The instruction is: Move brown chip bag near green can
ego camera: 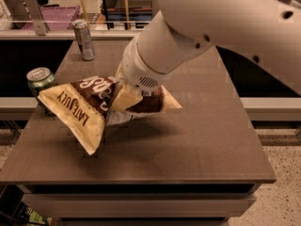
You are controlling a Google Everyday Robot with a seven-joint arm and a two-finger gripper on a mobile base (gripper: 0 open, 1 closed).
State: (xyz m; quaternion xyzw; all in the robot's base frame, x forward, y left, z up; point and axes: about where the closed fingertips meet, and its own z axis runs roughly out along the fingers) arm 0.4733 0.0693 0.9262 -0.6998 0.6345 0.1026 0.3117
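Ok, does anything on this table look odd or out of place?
Only the brown chip bag: it hangs crumpled and tilted from the gripper above the table, its cream end overlapping the green can in view. Nothing spilled.

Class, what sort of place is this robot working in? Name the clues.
Probably an office snack area or test lab: a plain table holds a green can and a silver can, a purple crate sits behind, and the claw, above the table, grips a brown chip bag.

Looks like an office break area (gripper (123, 99) over the counter (202, 145)): rail (56, 32), shelving (126, 6), purple crate (59, 16) behind.
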